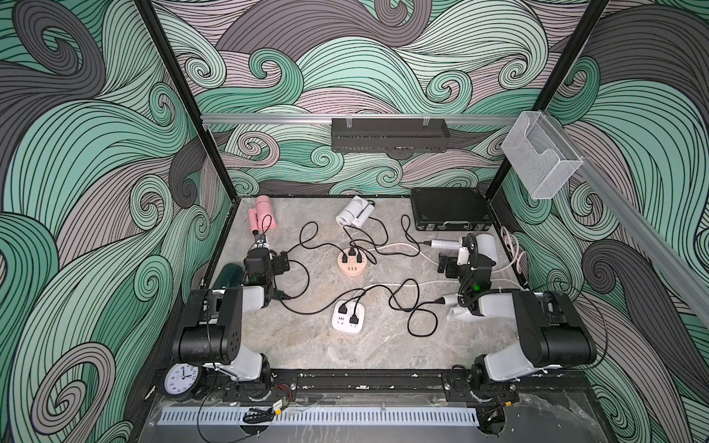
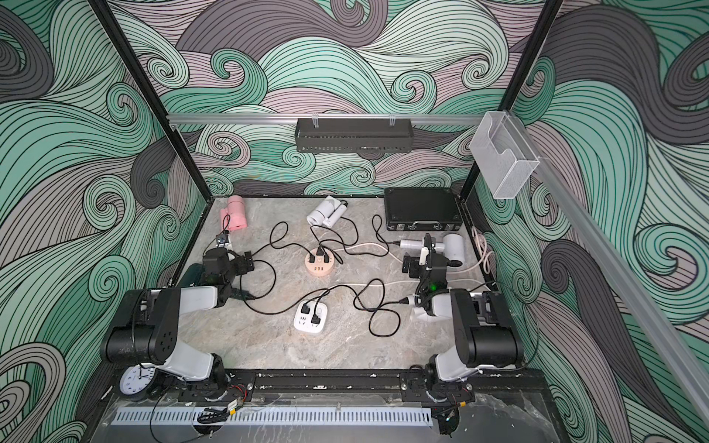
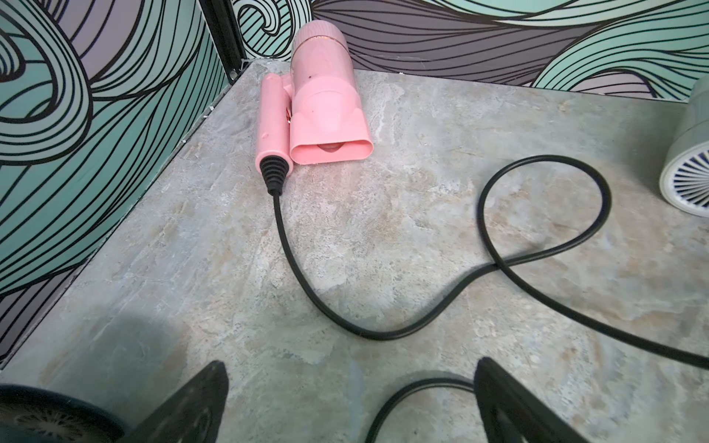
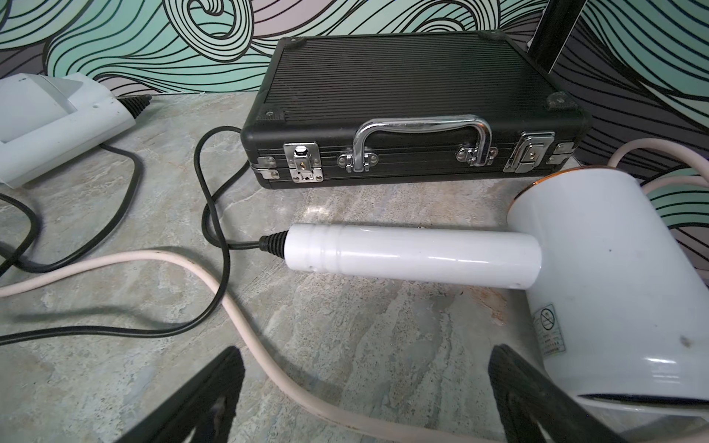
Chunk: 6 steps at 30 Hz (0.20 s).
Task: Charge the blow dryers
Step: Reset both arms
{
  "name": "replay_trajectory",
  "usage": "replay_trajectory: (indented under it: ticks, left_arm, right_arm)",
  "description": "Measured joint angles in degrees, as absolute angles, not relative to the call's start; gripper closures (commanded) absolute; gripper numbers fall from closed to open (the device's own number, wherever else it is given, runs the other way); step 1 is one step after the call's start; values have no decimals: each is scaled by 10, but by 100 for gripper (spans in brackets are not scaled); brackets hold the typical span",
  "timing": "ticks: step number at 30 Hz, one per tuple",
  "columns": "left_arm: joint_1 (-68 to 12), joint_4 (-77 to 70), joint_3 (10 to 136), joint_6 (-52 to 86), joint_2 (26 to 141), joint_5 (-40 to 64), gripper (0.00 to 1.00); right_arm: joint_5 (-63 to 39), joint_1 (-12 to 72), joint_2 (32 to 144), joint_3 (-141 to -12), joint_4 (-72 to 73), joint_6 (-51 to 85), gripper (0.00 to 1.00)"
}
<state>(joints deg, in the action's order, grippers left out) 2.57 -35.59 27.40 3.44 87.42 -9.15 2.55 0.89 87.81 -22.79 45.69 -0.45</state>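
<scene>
Plugs (image 1: 352, 252) look seated in peach hub (image 1: 351, 273) and white block (image 1: 346, 326), so with left gripper (image 3: 351, 364) and right gripper (image 4: 366, 349) spread wide and empty, you likely need only check seating.

Three plugs (image 1: 352, 253) occupy the peach hub (image 1: 350, 270).

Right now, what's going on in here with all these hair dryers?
Plugging in looks done: three plugs sit in the round hub, two in the white block. The left tool is open and empty, facing the pink dryer. The right tool is open and empty, facing a white dryer beside the black case.
</scene>
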Motion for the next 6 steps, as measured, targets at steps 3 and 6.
replay_trajectory:
  ticks: [3,6]
  left_arm:
    - [26,-357,274,34,874,-91,2]
    - [26,-357,274,34,874,-89,2]
  right_arm:
    - [26,10,878,-230,455,-5,0]
    - [26,10,878,-232,456,-5,0]
